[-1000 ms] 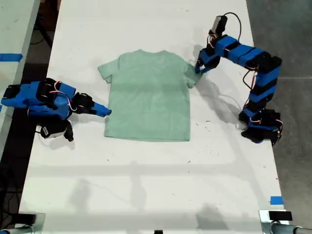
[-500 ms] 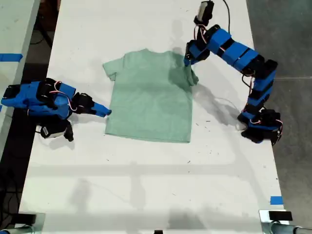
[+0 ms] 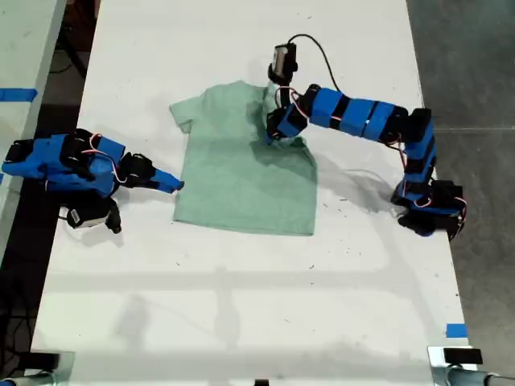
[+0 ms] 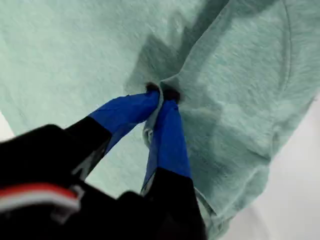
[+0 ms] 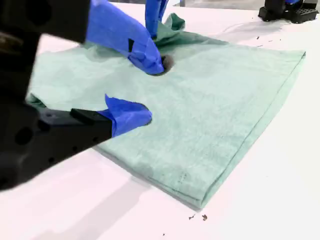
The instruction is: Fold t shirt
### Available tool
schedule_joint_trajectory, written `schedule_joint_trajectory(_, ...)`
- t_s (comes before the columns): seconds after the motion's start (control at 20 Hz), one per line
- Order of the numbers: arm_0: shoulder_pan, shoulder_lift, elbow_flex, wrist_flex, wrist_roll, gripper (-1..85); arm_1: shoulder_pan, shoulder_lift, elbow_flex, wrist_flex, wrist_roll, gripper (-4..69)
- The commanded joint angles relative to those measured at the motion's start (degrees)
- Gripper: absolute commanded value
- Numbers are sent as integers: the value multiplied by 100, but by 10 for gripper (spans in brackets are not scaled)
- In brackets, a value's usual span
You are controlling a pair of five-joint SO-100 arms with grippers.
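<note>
The pale mint-green t shirt [image 3: 233, 181] lies flat on the white table. Its sleeve on the exterior view's right is pulled inward over the chest. My first gripper [image 3: 272, 135] is shut on that sleeve; in the first wrist view its blue fingers [image 4: 161, 95] pinch a ridge of the cloth [image 4: 75, 50]. My second gripper [image 3: 173, 183] rests low on the table at the shirt's edge on the exterior view's left. In the second wrist view it [image 5: 150, 90] stands open, with one finger over the shirt [image 5: 225, 100] and nothing gripped.
The first arm's base [image 3: 430, 211] stands on the table [image 3: 241, 305] at the exterior view's right. A blue tape mark [image 3: 455, 330] sits near the front right corner of that view. A second table [image 3: 24, 48] adjoins on its left.
My first gripper has swung toward the exterior view's left, carrying the sleeve from the shirt's outer edge in over the chest. The second arm has not moved.
</note>
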Motion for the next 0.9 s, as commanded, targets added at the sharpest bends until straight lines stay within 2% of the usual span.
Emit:
schedule_joint_trajectory(0.0, 44, 35, 53, 9, -70, 123, -211, -97, -422, -334, 9, 27)
schedule_joint_trajectory(0.1, 44, 35, 53, 9, -70, 123, -255, -114, -466, -229, 53, 248)
schedule_joint_trajectory(0.2, 44, 35, 53, 9, -70, 123, -167, 167, -659, 255, 97, 329)
schedule_joint_trajectory(0.35, 44, 35, 53, 9, -70, 123, 88, 1318, -694, 1107, 97, 340)
schedule_joint_trajectory(0.4, 44, 35, 53, 9, -70, 123, 193, 1793, -677, 1468, 123, 325)
schedule_joint_trajectory(0.45, 44, 35, 53, 9, -70, 123, 308, 2312, -624, 1881, 185, 267)
schedule_joint_trajectory(0.5, 44, 35, 53, 9, -70, 123, 431, 2865, -475, 2338, 334, 77)
schedule_joint_trajectory(0.55, 44, 35, 53, 9, -70, 123, 483, 3516, -132, 2681, 457, -2)
schedule_joint_trajectory(0.65, 44, 35, 53, 9, -70, 123, 316, 4975, 870, 3041, 668, -2)
schedule_joint_trajectory(0.75, 44, 35, 53, 9, -70, 123, -79, 6645, 2443, 3041, 1134, -2)
schedule_joint_trajectory(0.85, 44, 35, 53, 9, -70, 123, -703, 8279, 4368, 2672, 1687, -2)
